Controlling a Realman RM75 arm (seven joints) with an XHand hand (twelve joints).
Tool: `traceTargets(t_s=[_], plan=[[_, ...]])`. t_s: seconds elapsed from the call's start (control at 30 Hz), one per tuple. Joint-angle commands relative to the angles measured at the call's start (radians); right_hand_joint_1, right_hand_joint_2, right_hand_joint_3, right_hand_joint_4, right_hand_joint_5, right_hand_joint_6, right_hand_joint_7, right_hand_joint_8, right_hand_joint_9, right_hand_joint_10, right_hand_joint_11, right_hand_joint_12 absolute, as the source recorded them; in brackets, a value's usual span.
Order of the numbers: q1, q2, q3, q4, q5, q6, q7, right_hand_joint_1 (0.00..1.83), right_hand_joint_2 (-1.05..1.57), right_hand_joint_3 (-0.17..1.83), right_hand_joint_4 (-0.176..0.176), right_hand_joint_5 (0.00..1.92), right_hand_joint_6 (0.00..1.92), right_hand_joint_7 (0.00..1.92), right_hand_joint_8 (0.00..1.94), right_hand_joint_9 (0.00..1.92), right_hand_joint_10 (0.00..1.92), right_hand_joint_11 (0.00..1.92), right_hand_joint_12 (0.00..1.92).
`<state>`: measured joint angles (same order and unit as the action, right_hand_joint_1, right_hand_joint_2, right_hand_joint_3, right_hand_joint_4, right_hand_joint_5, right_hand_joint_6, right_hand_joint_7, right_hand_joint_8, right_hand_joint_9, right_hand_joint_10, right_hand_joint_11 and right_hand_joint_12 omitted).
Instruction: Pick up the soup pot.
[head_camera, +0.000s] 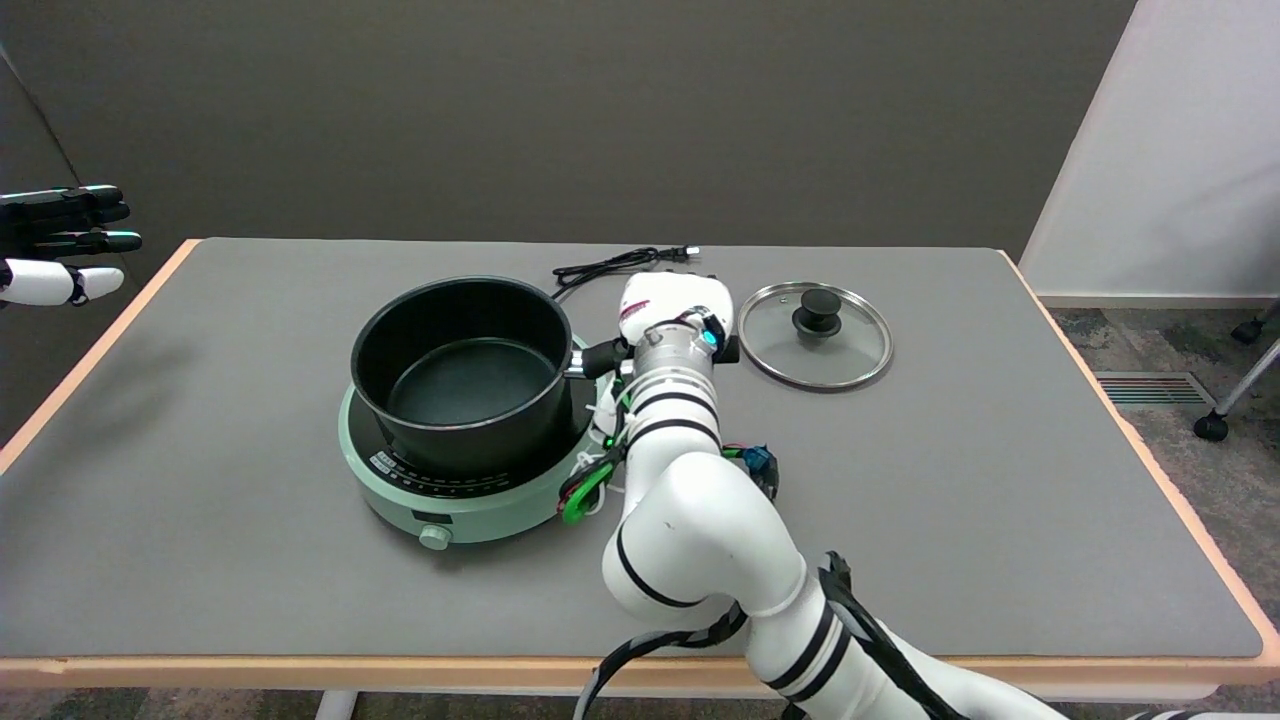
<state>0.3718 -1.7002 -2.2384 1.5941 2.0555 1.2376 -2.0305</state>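
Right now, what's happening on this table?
A robot's right hand lies over the handle of a black pot, which sits on a green cooker. Whether the fingers have closed on the handle can't be seen, and the pot shows no sign of being lifted. The glass lid lies on the table to the right, and a black cord lies behind.

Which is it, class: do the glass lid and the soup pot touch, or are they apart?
Apart. The head view shows the glass lid flat on the table, right of the soup pot, with the right hand between them.
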Motion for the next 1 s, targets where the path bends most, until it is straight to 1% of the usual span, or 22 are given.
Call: traceTargets(t_s=[0.03,0.27,0.33,0.37,0.4,0.43,0.47,0.53,0.67,0.73,0.8,0.9,1.0], plan=[[-0.003,0.015,-0.004,0.014,0.016,-0.001,-0.011,1.26,0.00,0.95,-0.073,1.36,1.36,1.36,1.36,1.36,1.36,1.36,1.36],[-0.006,0.015,-0.010,0.014,0.016,-0.001,-0.011,1.26,0.18,0.85,-0.101,1.46,1.46,1.46,1.46,1.46,1.46,1.46,1.46],[-0.006,0.015,-0.011,0.014,0.016,-0.001,-0.011,1.25,0.29,0.76,-0.111,1.58,1.58,1.58,1.58,1.58,1.58,1.58,1.58],[-0.006,0.015,-0.011,0.014,0.016,-0.001,-0.011,1.25,0.42,0.63,-0.086,1.70,1.70,1.70,1.70,1.70,1.70,1.70,1.70],[-0.006,0.015,-0.011,0.014,0.016,-0.001,-0.011,1.25,0.49,0.60,-0.062,1.78,1.78,1.78,1.78,1.78,1.78,1.78,1.78],[-0.006,0.015,-0.011,0.014,0.016,-0.001,-0.011,1.24,0.52,0.60,-0.041,1.86,1.86,1.86,1.86,1.86,1.86,1.86,1.86],[-0.006,0.015,-0.011,0.014,0.016,-0.002,-0.011,1.22,0.53,0.63,-0.030,1.89,1.89,1.89,1.89,1.89,1.89,1.89,1.89],[-0.006,0.015,-0.010,0.014,0.016,-0.008,-0.011,1.18,0.52,0.65,-0.027,1.90,1.90,1.90,1.90,1.90,1.90,1.90,1.90],[-0.012,0.016,0.000,0.014,0.017,-0.032,-0.011,1.19,0.33,0.70,-0.032,1.87,1.87,1.87,1.87,1.87,1.87,1.87,1.87],[-0.016,0.017,0.004,0.014,0.017,-0.038,-0.011,1.19,0.30,0.73,-0.034,1.86,1.86,1.86,1.86,1.86,1.86,1.86,1.86],[-0.017,0.018,0.008,0.014,0.017,-0.041,-0.011,1.19,0.31,0.75,-0.035,1.86,1.86,1.86,1.86,1.86,1.86,1.86,1.86],[-0.018,0.019,0.010,0.014,0.017,-0.044,-0.011,1.16,0.38,0.76,-0.040,1.84,1.84,1.84,1.84,1.84,1.84,1.84,1.84],[-0.019,0.023,0.012,0.018,0.017,-0.045,-0.011,1.11,0.52,0.78,-0.045,1.82,1.82,1.82,1.82,1.82,1.82,1.82,1.82]])
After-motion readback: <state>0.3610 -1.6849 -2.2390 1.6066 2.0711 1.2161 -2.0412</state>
